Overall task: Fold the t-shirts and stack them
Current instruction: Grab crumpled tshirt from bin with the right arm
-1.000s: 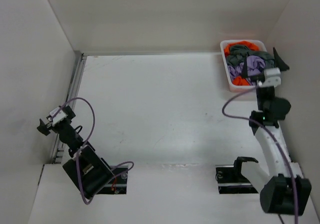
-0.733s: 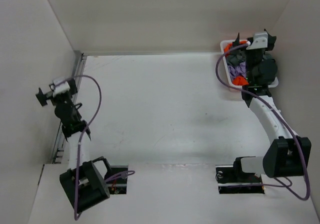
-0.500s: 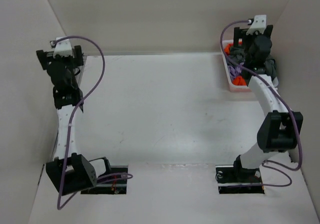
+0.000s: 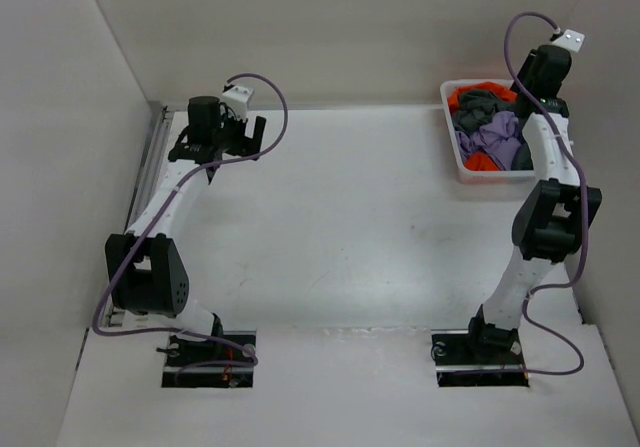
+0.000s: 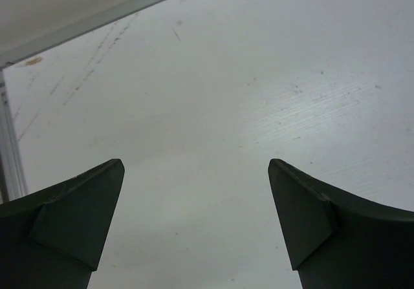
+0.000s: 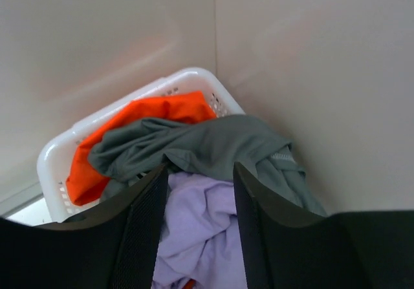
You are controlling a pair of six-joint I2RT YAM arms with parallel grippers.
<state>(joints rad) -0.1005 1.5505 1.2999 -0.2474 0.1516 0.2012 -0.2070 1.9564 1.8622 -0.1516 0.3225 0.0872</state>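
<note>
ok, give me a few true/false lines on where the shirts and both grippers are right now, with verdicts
1. The lavender purple t-shirt, dark grey t-shirt and bright orange t-shirt all lie crumpled in the white plastic mesh basket. True.
2. The left gripper is shut on a shirt. False: it is open over the white table, holding nothing.
3. The basket sits at the table's far right corner. True.
4. The right gripper hangs over the middle of the table. False: it is above the basket, closing.
5. One shirt lies folded on the table. False: none is folded, and all are in the basket.
</note>
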